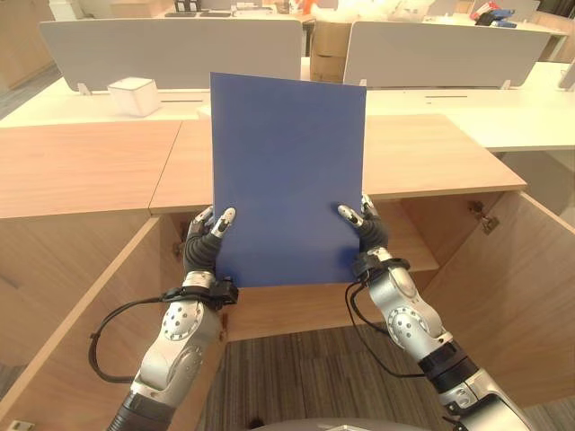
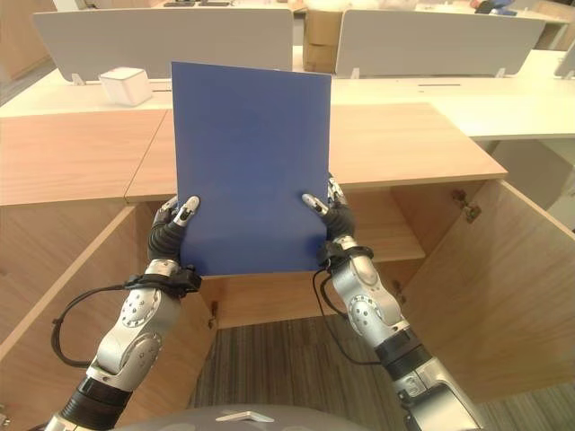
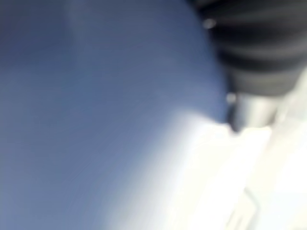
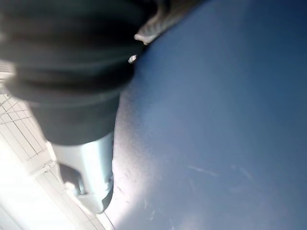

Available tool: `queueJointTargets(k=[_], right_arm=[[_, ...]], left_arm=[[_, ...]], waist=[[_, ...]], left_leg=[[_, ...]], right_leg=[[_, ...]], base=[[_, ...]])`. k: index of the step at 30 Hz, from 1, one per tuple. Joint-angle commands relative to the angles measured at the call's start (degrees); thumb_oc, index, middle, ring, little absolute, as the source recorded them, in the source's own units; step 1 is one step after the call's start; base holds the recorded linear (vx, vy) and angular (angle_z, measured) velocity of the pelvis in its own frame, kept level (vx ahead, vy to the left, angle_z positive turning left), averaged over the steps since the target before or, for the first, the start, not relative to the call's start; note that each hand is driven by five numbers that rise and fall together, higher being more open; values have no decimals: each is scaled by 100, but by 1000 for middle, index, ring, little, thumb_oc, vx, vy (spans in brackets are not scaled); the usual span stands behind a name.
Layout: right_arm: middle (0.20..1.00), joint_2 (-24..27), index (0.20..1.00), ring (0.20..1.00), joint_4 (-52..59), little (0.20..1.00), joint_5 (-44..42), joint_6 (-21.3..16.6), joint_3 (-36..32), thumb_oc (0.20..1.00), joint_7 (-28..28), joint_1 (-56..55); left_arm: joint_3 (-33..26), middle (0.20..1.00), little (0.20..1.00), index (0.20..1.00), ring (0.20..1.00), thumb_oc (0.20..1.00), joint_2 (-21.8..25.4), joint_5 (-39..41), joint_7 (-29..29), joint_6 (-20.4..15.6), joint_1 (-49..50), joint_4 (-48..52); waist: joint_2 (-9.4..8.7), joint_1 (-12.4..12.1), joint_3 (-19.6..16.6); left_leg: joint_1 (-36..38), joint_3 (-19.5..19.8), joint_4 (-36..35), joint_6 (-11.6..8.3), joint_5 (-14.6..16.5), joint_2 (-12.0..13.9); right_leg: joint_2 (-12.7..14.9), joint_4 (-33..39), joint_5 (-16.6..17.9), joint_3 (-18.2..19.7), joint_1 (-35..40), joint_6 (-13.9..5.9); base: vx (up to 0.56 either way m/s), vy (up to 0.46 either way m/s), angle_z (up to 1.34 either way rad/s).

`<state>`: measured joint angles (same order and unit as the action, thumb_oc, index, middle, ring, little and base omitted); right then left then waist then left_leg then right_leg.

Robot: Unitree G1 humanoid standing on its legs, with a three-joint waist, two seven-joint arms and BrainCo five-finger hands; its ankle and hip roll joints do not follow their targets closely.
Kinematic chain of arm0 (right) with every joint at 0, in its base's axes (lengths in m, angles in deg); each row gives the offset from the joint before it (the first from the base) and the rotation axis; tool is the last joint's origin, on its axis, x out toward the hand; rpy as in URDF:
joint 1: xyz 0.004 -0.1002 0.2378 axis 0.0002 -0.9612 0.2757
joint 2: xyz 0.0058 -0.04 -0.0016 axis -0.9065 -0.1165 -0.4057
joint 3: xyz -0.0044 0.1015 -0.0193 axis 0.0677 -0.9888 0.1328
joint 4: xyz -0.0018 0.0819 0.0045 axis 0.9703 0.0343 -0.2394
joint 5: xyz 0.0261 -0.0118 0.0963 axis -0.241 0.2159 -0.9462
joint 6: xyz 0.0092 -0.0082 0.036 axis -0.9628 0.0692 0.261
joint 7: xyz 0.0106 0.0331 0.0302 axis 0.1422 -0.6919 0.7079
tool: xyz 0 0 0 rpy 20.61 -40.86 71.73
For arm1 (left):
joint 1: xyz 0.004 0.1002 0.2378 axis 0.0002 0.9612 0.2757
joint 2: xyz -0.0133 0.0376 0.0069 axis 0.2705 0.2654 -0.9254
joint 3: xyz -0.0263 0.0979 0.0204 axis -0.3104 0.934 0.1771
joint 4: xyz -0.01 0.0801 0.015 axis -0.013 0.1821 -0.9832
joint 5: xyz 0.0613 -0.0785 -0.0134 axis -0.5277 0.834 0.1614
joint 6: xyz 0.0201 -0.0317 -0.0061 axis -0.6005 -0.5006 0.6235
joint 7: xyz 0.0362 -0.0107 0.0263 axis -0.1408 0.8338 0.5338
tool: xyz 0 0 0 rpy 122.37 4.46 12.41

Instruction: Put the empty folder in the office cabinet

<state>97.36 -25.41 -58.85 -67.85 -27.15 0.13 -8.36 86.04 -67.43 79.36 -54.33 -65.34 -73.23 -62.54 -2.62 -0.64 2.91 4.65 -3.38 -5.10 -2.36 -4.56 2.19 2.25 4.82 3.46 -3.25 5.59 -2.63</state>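
Upright blue folder (image 1: 287, 180) held before the open cabinet (image 1: 422, 233), pinched at its lower left edge by the left hand (image 1: 205, 241), with the open right hand (image 1: 367, 232) at its lower right edge. Judgement: tilting it flat and keeping both hands level should let it clear the doors.

Seen from the left wrist, a broad blue folder (image 3: 96, 96) takes up most of what is there, its flat face running from nine o'clock across to about two o'clock. It lies very close to the camera and shows no marks. At one o'clock sits the left hand (image 3: 254, 52), shown by its dark ribbed cover, with a silver part just below it at about three o'clock, right against the folder's edge. From five o'clock round to four o'clock everything past the folder is pale and bright, too blurred to name
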Motion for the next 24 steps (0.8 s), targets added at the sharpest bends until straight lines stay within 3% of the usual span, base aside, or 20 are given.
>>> queueJointTargets(k=[1,4,12,24], right_arm=[[1000,-65,1000,1000,123,1000,95,-58,-62,1000,197,272],[1000,-87,1000,1000,111,1000,22,-102,-224,1000,76,198],[1000,-437,1000,1000,231,1000,251,-694,-1476,1000,-1143,79],[1000,-525,1000,1000,260,1000,490,-943,-1778,1000,-1573,404]], left_arm=[[-32,200,200,200,200,200,189,126,265,-358,-241,574],[-66,200,200,200,200,200,176,90,217,-343,-249,564],[-303,200,200,200,200,200,78,-197,-231,-316,-314,527],[-294,200,200,200,200,200,61,-330,-354,-366,-446,552]], waist=[[-165,-45,-165],[-167,-35,-171],[-110,74,-210],[-90,100,-204]], left_leg=[[142,-16,10,-14,718,94],[146,-17,10,-9,723,91],[176,-21,10,29,790,69],[229,-34,10,40,841,46]], right_leg=[[392,18,-371,-9,193,-388],[397,18,-373,-11,198,-394],[428,18,-379,7,207,-412],[421,18,-401,18,243,-410]], base=[[0,0,0],[5,7,2],[0,0,0],[0,0,0]])
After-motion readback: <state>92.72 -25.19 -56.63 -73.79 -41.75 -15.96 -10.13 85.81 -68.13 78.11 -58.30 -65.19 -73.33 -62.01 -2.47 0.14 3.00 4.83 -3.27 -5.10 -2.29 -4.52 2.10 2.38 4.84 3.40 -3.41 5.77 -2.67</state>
